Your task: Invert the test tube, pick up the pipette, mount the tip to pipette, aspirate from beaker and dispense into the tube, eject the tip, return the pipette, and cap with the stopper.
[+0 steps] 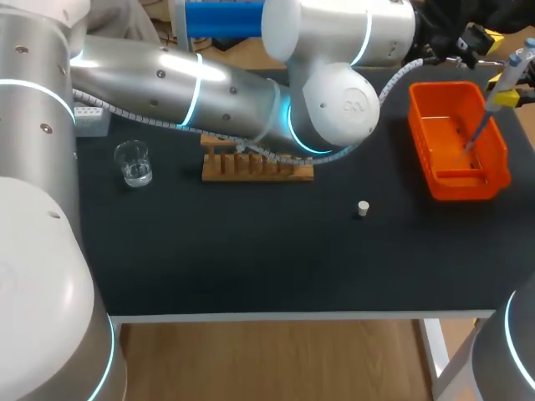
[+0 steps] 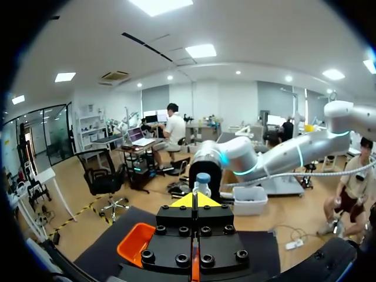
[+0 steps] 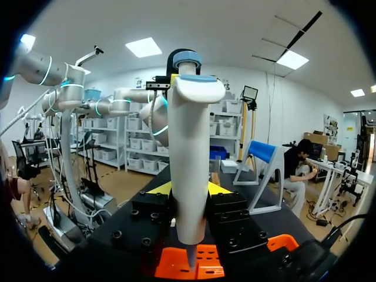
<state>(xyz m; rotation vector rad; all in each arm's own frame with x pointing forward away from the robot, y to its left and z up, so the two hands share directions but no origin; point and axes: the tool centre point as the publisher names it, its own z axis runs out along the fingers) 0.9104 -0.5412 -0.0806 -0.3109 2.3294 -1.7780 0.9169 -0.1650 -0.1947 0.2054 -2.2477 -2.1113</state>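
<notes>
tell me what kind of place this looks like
Probably a robotics lab bench set up for liquid-handling work: a black table with a glass beaker and a wooden tube rack, and the right tool shut on a pipette over an orange bin.

The surface carries one glass, one wooden rack, one small white stopper and one orange bin. There is one pipette, above the bin. One pale box shows at the far left, mostly hidden. Two arms come in: the left arm and the right arm.
</notes>
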